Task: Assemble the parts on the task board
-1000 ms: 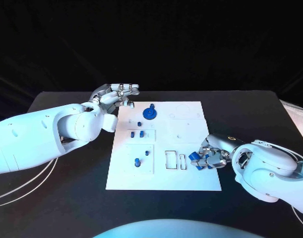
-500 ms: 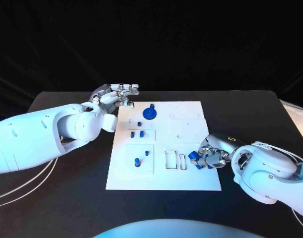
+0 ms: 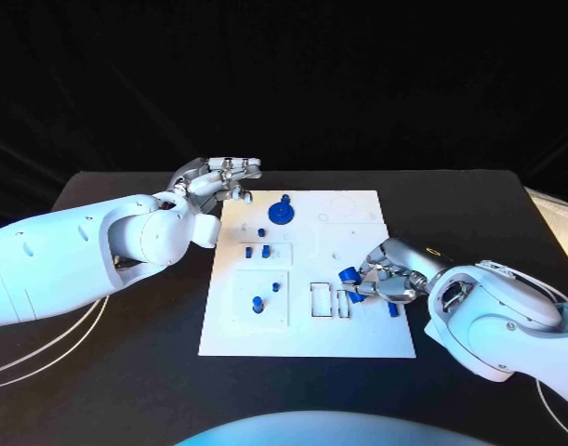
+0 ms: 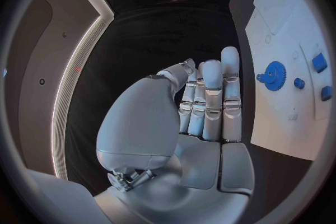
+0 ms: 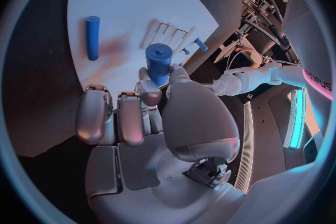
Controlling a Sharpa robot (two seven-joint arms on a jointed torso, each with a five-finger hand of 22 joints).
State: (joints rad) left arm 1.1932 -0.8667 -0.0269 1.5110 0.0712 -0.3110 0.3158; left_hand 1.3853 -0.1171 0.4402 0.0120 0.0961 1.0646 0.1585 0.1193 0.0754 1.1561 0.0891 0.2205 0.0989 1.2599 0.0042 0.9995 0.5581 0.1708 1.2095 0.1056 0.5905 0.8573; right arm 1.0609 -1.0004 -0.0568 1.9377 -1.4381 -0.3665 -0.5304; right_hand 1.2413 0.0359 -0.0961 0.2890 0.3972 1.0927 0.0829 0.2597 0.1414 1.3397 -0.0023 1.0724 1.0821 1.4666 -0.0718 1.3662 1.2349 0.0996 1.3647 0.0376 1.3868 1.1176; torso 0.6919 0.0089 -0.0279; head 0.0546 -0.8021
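Right hand point(image 3: 389, 282), lower right of the white plastic task board point(image 3: 364, 339), pinches a short blue cylindrical peg point(image 5: 159, 61) at a tilt; a shallow hold could let it tip or drop. Left hand point(image 3: 217, 177), upper left, is empty, fingers straight together.

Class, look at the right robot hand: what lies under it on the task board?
Under the right robot hand, which pinches a blue cylinder, white task board shows, with a blue rod lying on it. Whatever sits directly beneath the palm is covered.
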